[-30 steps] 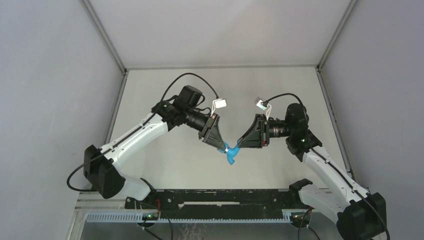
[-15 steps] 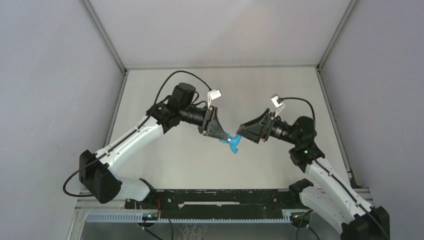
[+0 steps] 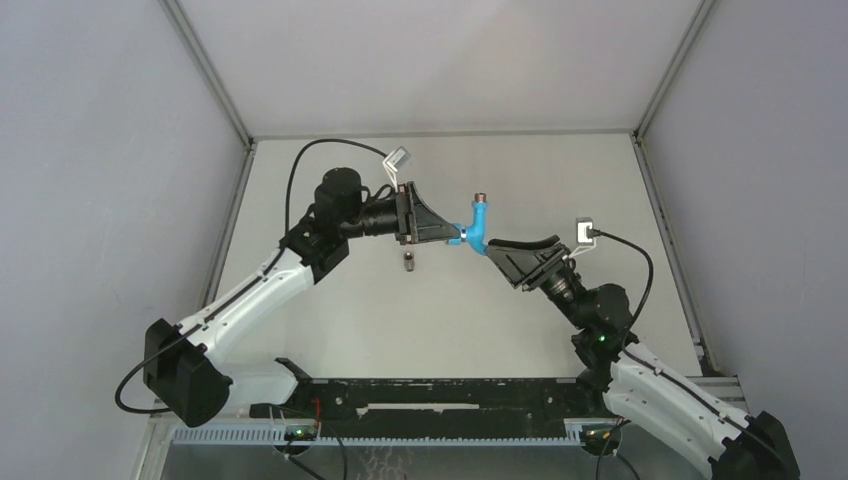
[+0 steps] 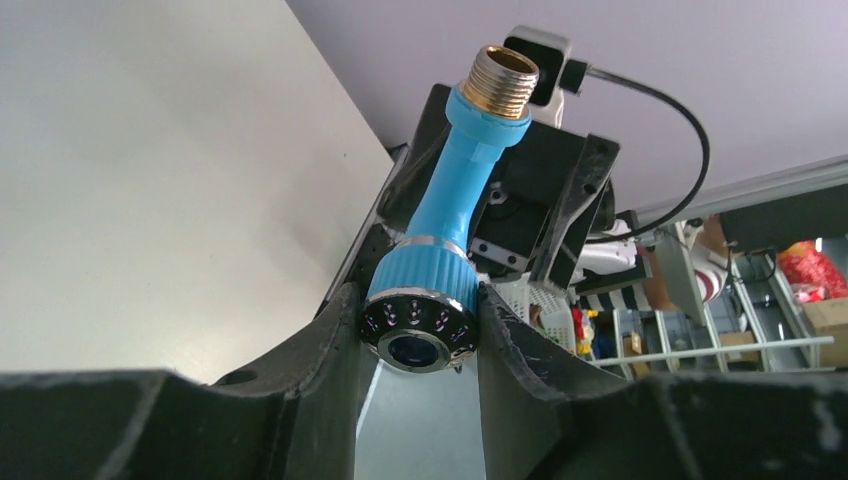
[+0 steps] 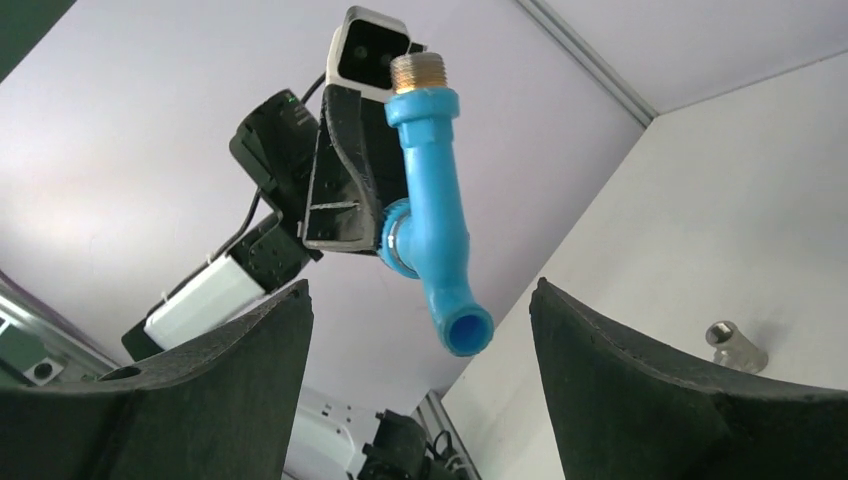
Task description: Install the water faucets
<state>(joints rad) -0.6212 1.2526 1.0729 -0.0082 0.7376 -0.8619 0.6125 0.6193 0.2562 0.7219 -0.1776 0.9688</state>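
Observation:
My left gripper (image 3: 458, 236) is shut on the ribbed blue knob (image 4: 420, 300) of the water faucet (image 3: 478, 228) and holds it in the air above the table. The bent blue body rises to a brass-coloured threaded end (image 4: 503, 78). The faucet's open blue spout (image 5: 466, 330) points toward my right gripper (image 3: 503, 258). That gripper stands open just right of and below the tap, its fingers (image 5: 250, 350) wide apart and touching nothing. A tiny grey metal fitting (image 3: 409, 262) lies on the table under the left gripper, and the fitting (image 5: 735, 346) also shows in the right wrist view.
The white table (image 3: 350, 330) is enclosed by grey walls on the left, right and back. A black rail (image 3: 430, 400) runs along the near edge between the arm bases.
The right gripper has opened and let go of the faucet. The left arm has carried the faucet up and away, turning its threaded end upward.

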